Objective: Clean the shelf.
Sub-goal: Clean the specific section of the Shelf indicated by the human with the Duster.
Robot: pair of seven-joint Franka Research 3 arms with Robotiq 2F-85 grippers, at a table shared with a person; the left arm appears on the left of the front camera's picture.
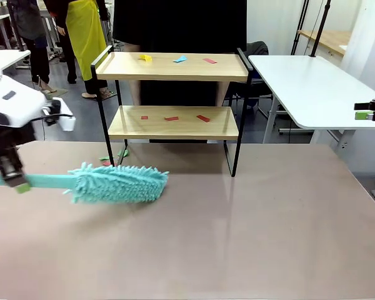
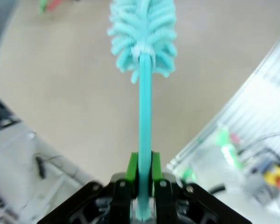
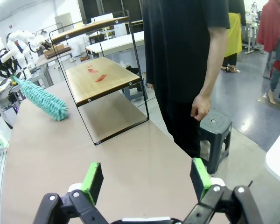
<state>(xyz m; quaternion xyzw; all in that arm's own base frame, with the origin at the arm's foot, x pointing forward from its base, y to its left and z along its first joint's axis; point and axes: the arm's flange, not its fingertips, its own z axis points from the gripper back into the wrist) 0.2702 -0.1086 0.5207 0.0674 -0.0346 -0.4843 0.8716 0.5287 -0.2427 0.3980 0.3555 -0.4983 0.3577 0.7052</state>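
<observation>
The shelf (image 1: 175, 67) stands at the table's far middle, two wooden boards in a black frame. Small red, yellow and blue scraps lie on the upper board, only red ones on the lower; the right wrist view shows the shelf (image 3: 100, 77) from the side. A teal fluffy duster (image 1: 115, 183) is held well above the table at the left, its flat handle pointing left. My left gripper (image 1: 15, 178) is shut on that handle; in the left wrist view the green pads (image 2: 132, 168) clamp the handle (image 2: 145, 121). My right gripper (image 1: 369, 112) hangs at the far right edge, open, its fingers (image 3: 92, 182) wide apart.
A person in black (image 3: 186, 56) stands behind the shelf at the table's far side, one hand hanging down. Red and green scraps (image 1: 112, 157) lie on the table by the shelf's left leg. A white side table (image 1: 312, 87) stands back right, a stool (image 3: 214, 128) beside the person.
</observation>
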